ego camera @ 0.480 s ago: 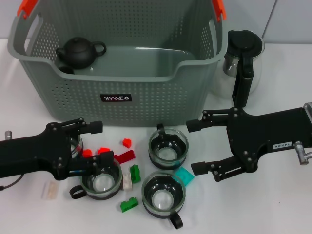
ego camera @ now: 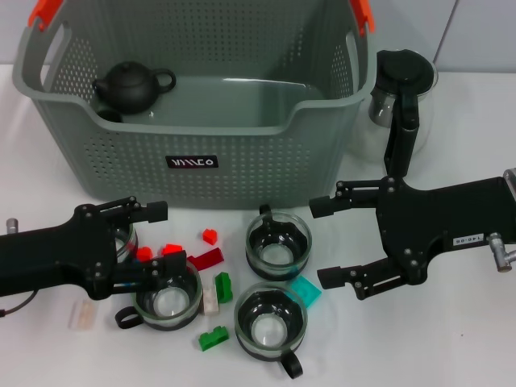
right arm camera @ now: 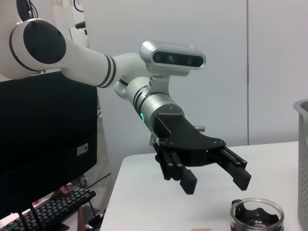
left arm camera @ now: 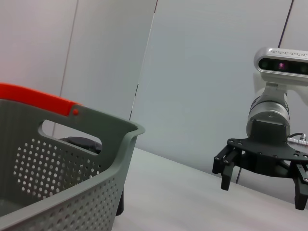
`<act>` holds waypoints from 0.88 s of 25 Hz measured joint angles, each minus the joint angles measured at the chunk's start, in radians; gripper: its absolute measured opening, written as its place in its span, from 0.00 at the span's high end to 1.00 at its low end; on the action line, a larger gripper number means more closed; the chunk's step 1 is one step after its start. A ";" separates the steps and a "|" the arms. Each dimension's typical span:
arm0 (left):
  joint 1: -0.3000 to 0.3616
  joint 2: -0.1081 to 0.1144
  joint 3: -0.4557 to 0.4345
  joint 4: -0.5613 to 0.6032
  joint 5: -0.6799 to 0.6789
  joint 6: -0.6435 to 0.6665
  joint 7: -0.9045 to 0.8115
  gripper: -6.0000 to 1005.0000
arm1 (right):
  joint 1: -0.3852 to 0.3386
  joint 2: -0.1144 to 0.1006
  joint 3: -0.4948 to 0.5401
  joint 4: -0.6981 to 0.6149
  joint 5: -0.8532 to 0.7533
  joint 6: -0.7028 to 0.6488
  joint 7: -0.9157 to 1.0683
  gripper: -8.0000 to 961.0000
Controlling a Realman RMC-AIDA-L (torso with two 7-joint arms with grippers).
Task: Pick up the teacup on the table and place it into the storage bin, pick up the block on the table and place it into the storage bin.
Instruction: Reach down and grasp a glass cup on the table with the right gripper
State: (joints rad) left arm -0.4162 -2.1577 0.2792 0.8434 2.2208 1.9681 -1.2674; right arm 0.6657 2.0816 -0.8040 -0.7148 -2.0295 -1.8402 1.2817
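Two hands, left hand (ego camera: 149,246) and right hand (ego camera: 326,242), hover spread apart in front of your storage bin (ego camera: 193,161), flanking teacups (ego camera: 278,242) and blocks (ego camera: 207,258) on the table (ego camera: 451,339), probably ready to grasp.

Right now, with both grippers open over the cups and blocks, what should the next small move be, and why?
Probably lower the left gripper around the teacup beneath it and close. Its fingers are spread and one already lies over that cup's rim, nothing is held, and the storage bin holds only a black teapot and a cup. The right gripper hangs open beside the middle cups.
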 joint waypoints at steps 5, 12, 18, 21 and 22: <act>0.000 -0.001 0.000 0.001 -0.002 0.001 0.001 0.17 | 0.002 -0.004 0.001 -0.010 -0.001 0.000 0.061 0.05; 0.008 -0.001 -0.016 0.002 -0.003 -0.004 0.032 0.17 | 0.020 -0.031 -0.005 -0.185 -0.010 0.024 0.398 0.05; 0.018 -0.005 -0.041 -0.002 -0.005 0.000 0.082 0.17 | 0.055 -0.034 -0.011 -0.430 -0.114 0.026 0.696 0.06; 0.019 -0.005 -0.041 -0.004 -0.006 0.000 0.090 0.17 | 0.096 -0.031 -0.022 -0.504 -0.216 0.013 0.794 0.11; 0.019 -0.005 -0.042 -0.004 -0.007 0.000 0.090 0.17 | 0.112 -0.029 -0.031 -0.524 -0.255 0.008 0.821 0.13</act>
State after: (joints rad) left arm -0.3973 -2.1631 0.2377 0.8399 2.2142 1.9681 -1.1775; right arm 0.7775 2.0530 -0.8345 -1.2391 -2.2849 -1.8321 2.1030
